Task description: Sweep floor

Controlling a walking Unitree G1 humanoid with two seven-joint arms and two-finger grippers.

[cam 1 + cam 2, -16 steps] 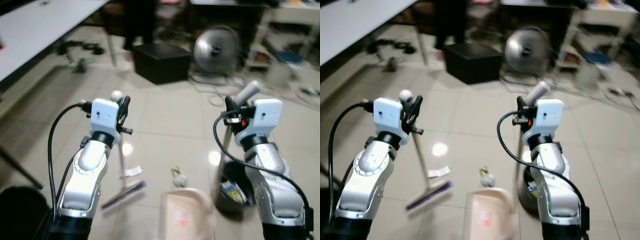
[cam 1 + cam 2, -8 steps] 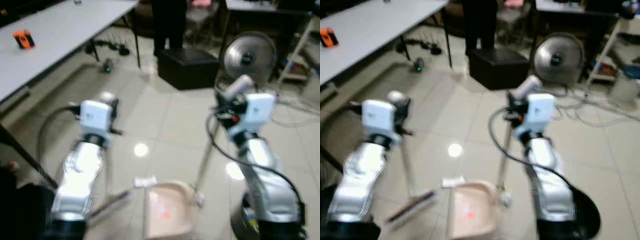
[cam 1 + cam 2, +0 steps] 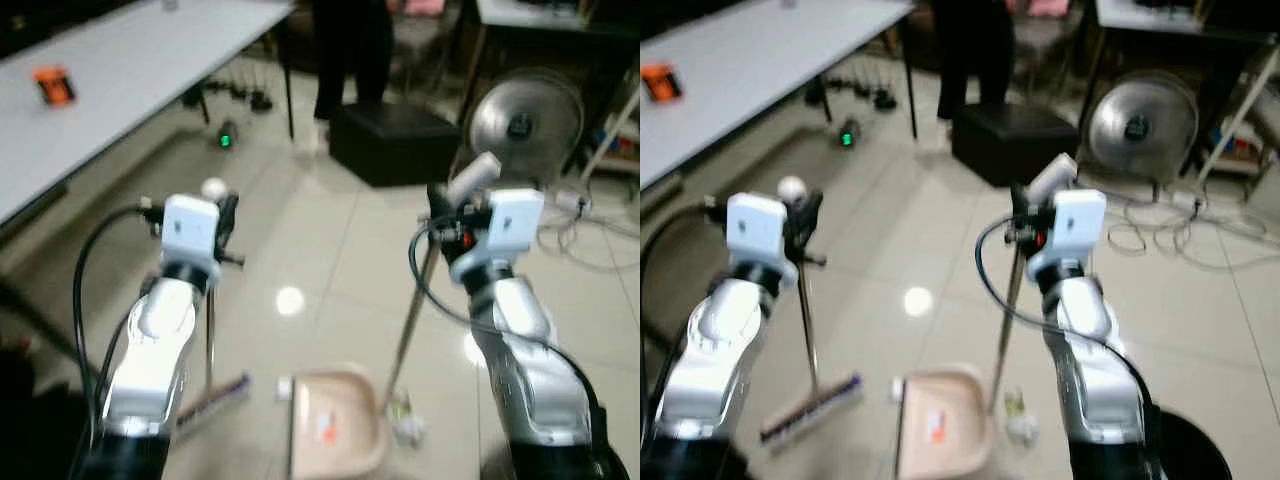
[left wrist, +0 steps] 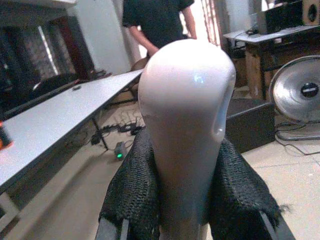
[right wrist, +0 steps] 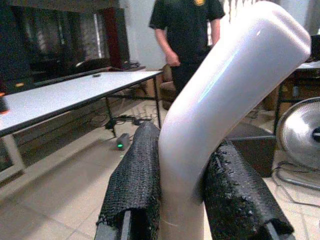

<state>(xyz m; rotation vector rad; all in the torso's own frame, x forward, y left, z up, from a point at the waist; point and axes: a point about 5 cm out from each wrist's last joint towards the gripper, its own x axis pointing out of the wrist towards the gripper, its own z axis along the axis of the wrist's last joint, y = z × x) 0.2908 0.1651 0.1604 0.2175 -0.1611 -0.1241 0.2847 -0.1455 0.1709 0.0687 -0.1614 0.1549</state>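
Two tools in hand: a broom on the robot's left, a long-handled dustpan on its right, both reaching down to the tiled floor [image 3: 330, 250].
Desk: a long grey desk [image 3: 110, 80] runs along the robot's left, with a small orange object [image 3: 52, 85] on top.
Person: someone in dark clothes [image 3: 975, 45] stands at the far end, behind a black box [image 3: 390, 145] on the floor.
Fan: a round metal fan [image 3: 525, 120] sits on the floor to the right of the box, with cables [image 3: 1170, 235] trailing near it.
Dustpan: the pinkish dustpan [image 3: 335, 420] lies flat on the floor between the two arms, low in the head views; its thin pole rises at a slant to the angled white grip in the right end effector.
Broom: the broom [image 3: 212, 330] stands almost upright, bristle head [image 3: 810, 410] on the floor just left of the dustpan, rounded white knob at the left end effector.
Left end effector: the left end effector [image 4: 185, 200] is clamped on the broom handle, black padded fingers [image 4: 132, 195] pressing both sides just under the knob.
Right end effector: the right end effector [image 5: 182, 195] is clamped on the dustpan handle below its bend, fingers [image 5: 137, 175] tight to either side.
Litter: small pale scraps [image 3: 1018, 418] lie just right of the dustpan, beside the foot of its pole; a white scrap [image 3: 284, 386] touches its left edge.
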